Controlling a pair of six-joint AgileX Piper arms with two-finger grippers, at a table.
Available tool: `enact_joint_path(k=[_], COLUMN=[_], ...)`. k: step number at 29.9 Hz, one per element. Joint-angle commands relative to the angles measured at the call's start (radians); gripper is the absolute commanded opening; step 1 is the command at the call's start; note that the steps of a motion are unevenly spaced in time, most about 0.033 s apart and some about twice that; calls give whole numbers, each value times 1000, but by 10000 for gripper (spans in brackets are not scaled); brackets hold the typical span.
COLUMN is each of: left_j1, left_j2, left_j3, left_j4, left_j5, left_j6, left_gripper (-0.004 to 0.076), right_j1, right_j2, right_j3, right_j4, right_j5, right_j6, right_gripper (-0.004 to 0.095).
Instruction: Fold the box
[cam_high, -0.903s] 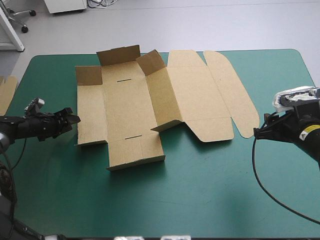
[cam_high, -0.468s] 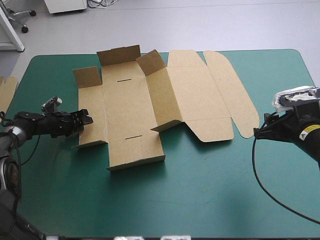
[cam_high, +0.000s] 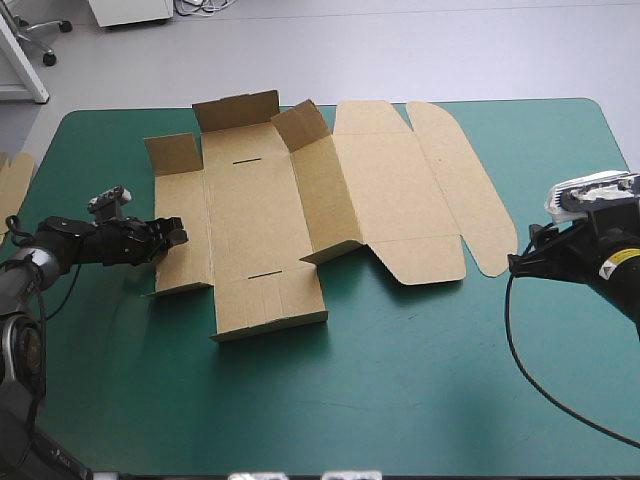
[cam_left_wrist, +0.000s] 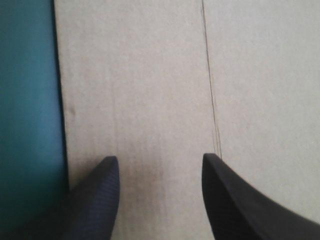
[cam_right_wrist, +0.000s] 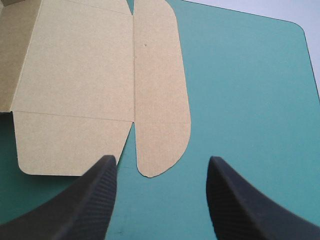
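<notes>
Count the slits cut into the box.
2. Both lie in the box's middle panel: the far slit near its far end, the near slit near its front end. Raised flaps might hide more.

The box (cam_high: 250, 215) is plain brown board, marked only by thin darker crease lines and two short dark slits. The counter (cam_high: 420, 400) is covered in an even teal-green. The jaws of the left gripper (cam_left_wrist: 159, 156) and the right gripper (cam_right_wrist: 161, 157) are black with a fine ribbed grain.

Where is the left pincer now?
In the high view, the left pincer is at the table's left side, open over the left panel of the box.
</notes>
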Motion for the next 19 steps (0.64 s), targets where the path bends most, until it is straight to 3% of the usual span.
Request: enact_joint_path(k=[1, 9, 12, 19], left_j1=[2, 3, 3, 79], left_j2=[-101, -288, -335, -455], left_j3=[-48, -74, -74, -76], left_j4=[-29, 27, 152, 308], left_j5=[-26, -51, -59, 48], left_j6=[8, -7, -99, -237], left_gripper=[372, 372, 372, 372], right_j1=[-9, -9, -9, -9], right_j2=[-4, -4, -4, -4], right_j3=[-34, -34, -34, -34], right_j4=[-17, -20, -20, -20], right_j5=[-64, -59, -59, -53], right_j6=[-8, -8, -8, -8], right_gripper=[512, 512, 512, 512])
